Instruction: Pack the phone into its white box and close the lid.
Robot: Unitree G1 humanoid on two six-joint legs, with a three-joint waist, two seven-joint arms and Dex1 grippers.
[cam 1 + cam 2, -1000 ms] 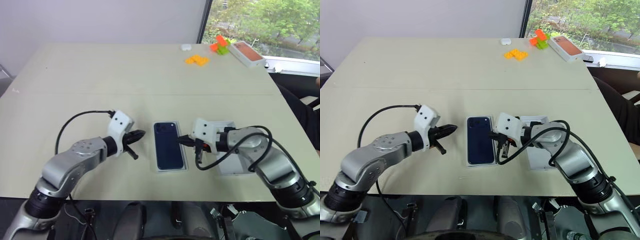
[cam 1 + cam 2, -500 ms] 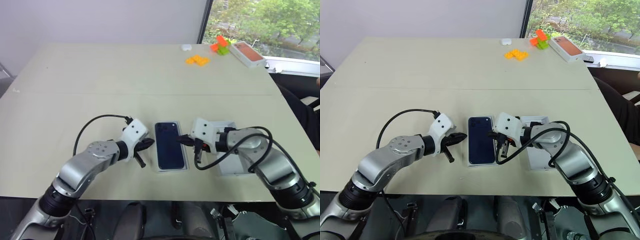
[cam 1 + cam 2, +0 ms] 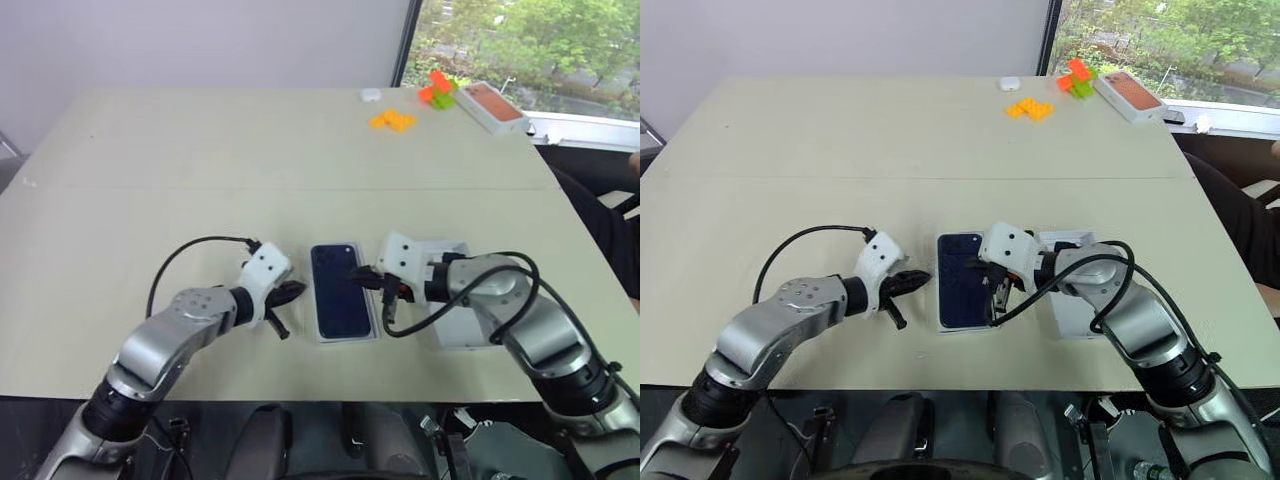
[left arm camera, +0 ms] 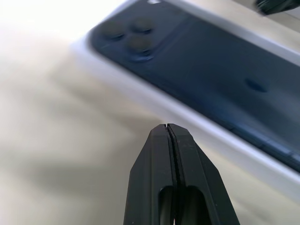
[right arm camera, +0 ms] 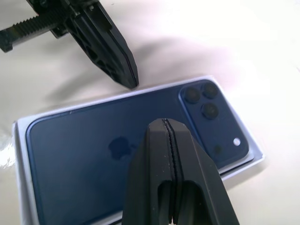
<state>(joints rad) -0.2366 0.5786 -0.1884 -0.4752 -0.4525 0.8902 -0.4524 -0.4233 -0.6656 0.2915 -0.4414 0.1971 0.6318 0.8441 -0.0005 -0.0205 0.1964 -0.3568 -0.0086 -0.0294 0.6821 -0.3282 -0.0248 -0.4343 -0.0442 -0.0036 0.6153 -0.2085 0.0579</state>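
The dark blue phone [image 3: 340,290] lies back up inside the white box [image 3: 346,339], which sits near the table's front edge. Its camera cluster [image 5: 202,101] is at the far corner. My left gripper [image 3: 298,290] is shut and empty, its tip just left of the box's left rim [image 4: 187,117]. My right gripper [image 3: 360,279] is also shut, with its tip over the phone's right edge. The white lid [image 3: 462,335] lies flat to the right of the box, partly hidden under my right arm.
At the table's far right lie orange bricks [image 3: 393,120], orange and green blocks [image 3: 438,88], a small white object [image 3: 372,95] and a box with an orange phone picture [image 3: 492,106]. The table's front edge runs just below the white box.
My left gripper has swung right and dropped lower, ending close to the box's left rim. The right gripper has moved slightly left, and the phone and the box have shifted slightly right.
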